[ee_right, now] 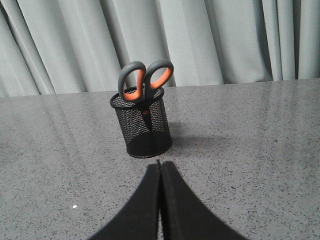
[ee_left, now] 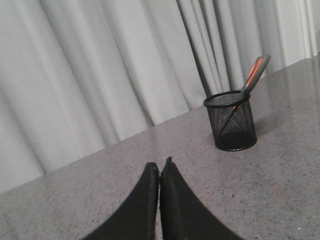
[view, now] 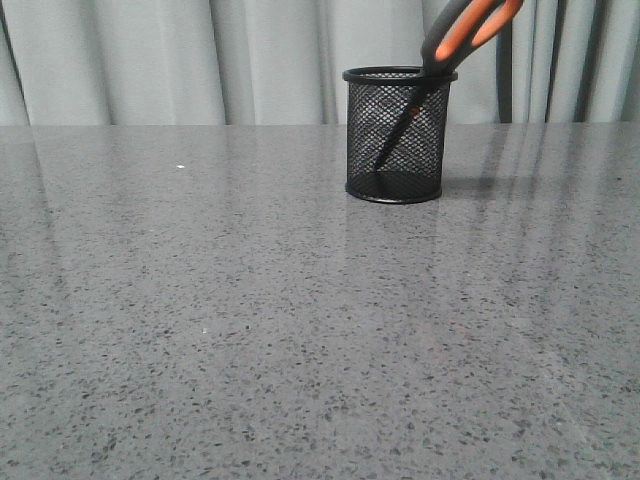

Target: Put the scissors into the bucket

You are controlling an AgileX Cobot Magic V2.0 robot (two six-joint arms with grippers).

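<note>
The bucket (view: 395, 135), a black wire-mesh cup, stands upright on the grey table, right of centre and far back. The scissors (view: 468, 30) stand inside it, blades down, leaning to the right, grey and orange handle loops sticking out above the rim. Neither gripper shows in the front view. In the left wrist view my left gripper (ee_left: 160, 166) is shut and empty, well apart from the bucket (ee_left: 231, 121) and scissors (ee_left: 255, 72). In the right wrist view my right gripper (ee_right: 160, 164) is shut and empty, well apart from the bucket (ee_right: 142, 127) holding the scissors (ee_right: 145, 80).
A grey speckled stone table (view: 250, 330) fills the front view. Pale grey curtains (view: 200, 60) hang behind its far edge. A small white fleck (view: 180, 166) lies on the table at the left.
</note>
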